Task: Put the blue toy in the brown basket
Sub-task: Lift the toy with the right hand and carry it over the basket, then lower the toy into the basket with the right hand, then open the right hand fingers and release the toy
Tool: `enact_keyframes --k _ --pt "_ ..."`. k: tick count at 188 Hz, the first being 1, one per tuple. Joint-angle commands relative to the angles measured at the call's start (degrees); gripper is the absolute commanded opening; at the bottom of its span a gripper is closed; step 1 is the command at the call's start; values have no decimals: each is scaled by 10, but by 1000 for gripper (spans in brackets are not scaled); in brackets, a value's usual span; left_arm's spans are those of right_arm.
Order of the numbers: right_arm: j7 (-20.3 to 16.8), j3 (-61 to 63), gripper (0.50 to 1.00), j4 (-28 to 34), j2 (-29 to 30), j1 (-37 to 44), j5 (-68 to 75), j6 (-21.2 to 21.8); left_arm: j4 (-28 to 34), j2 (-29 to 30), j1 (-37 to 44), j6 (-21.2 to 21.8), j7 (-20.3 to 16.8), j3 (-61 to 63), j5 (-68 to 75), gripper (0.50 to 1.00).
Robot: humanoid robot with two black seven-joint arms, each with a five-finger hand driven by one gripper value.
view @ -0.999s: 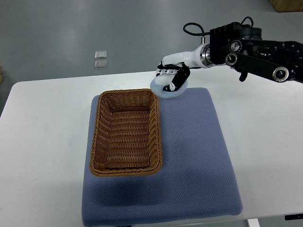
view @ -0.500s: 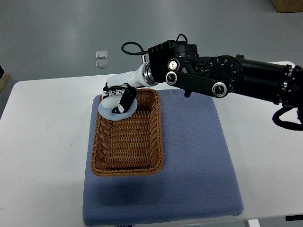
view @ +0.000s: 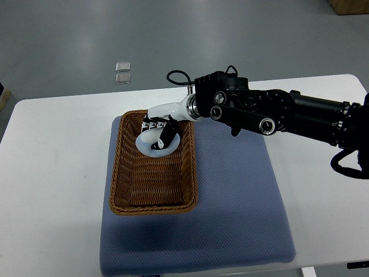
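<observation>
- A white table (view: 52,173) with rounded corners fills most of the view
- A blue-grey padded mat (view: 230,202) lies on the table, reaching its near edge
- Beyond the table is a smooth grey floor (view: 86,34) with soft light patches
- Two small clear square things (view: 122,72) lie on the floor, just beside each other
- A brown box corner (view: 351,6) shows at top right

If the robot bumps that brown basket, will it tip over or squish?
Probably neither. The brown basket is wide, low and flat-bottomed on the blue mat, so it would likely slide rather than tip. Its woven walls hold a firm rectangle, suggesting stiffness with slight give. It looks light, so the right hand, holding the blue toy over it, might shift it.
</observation>
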Motion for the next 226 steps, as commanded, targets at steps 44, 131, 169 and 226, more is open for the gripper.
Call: enact_keyframes --k 44,131,169,226 --pt "0 1 643 -3 0 -26 -3 -16 0 0 0 0 0 0 0 1000" --pt "0 0 766 -3 0 -44 -4 -27 0 0 0 0 0 0 -1 1000" --pt "0 2 821 -3 0 -38 -3 -24 0 0 0 0 0 0 -1 1000" --pt "0 19 832 -3 0 -21 4 -21 0 0 0 0 0 0 0 1000"
